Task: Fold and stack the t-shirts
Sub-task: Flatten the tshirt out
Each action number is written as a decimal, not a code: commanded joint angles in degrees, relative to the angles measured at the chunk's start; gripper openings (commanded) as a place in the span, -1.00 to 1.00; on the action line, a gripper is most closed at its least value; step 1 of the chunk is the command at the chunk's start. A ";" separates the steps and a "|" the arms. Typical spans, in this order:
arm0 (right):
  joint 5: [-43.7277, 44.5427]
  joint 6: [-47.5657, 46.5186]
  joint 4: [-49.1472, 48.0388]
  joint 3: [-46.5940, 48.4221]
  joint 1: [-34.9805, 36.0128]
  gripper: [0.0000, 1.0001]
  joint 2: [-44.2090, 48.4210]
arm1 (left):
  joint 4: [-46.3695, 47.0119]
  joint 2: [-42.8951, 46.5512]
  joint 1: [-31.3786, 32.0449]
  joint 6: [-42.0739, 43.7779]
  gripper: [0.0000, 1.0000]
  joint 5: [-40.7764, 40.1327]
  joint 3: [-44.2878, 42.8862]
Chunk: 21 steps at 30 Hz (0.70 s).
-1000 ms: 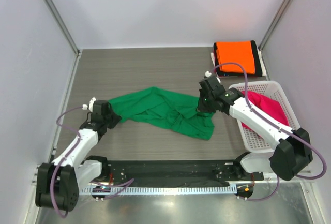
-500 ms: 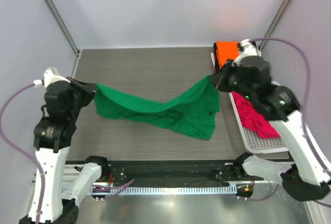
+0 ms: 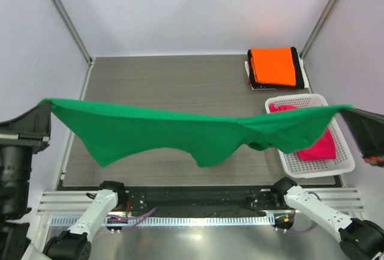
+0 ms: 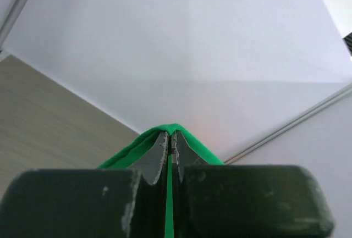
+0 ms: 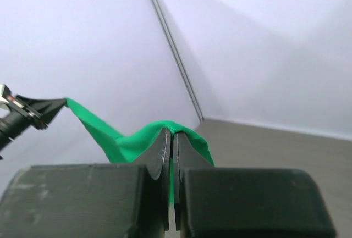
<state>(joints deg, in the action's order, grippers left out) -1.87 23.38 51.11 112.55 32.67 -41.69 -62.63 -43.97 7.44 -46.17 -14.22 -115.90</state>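
Observation:
A bright green t-shirt (image 3: 180,131) hangs stretched wide in the air above the table, sagging in the middle. My left gripper (image 3: 43,105) is shut on its left corner at the far left edge, the cloth (image 4: 176,131) draped over the tips of the closed fingers. My right gripper (image 3: 351,111) is shut on the right corner at the far right, green cloth (image 5: 165,131) pinched between its fingers. A folded orange t-shirt (image 3: 274,66) lies on a folded black one (image 3: 296,56) at the back right. A magenta-pink t-shirt (image 3: 318,147) sits crumpled in the basket.
The white mesh basket (image 3: 288,165) stands at the right side of the grey wooden table (image 3: 162,80). White walls with metal corner posts (image 3: 63,17) enclose the table. The arm bases (image 3: 108,191) sit at the near edge.
Both arms have risen and swung outward, lifting the green t-shirt off the table and pulling it taut between them. Both grippers stayed shut.

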 commanded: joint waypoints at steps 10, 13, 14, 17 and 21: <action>21.00 -3.08 10.23 18.06 -0.50 -0.97 -27.34 | -7.42 -17.81 0.03 2.66 -0.99 2.45 -1.47; 30.67 -1.93 11.73 15.07 -0.50 -0.98 -35.10 | -4.45 -22.98 -0.06 3.80 -0.99 -1.33 6.43; 32.61 -2.02 11.38 14.46 -0.76 -0.98 -40.78 | -3.30 -24.14 -0.41 3.90 -1.00 -1.86 8.56; 35.79 -1.84 10.07 13.57 -3.47 -0.98 -52.38 | 1.97 -29.06 -5.49 3.72 -1.00 1.72 17.00; 32.10 -2.46 8.73 17.51 -6.82 0.22 -67.23 | 10.06 -37.66 -14.45 4.59 -0.32 9.28 27.64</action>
<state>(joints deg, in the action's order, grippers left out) 26.57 21.32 57.17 126.54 28.36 -104.03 -58.37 -80.49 -2.07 -42.72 -9.72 -90.98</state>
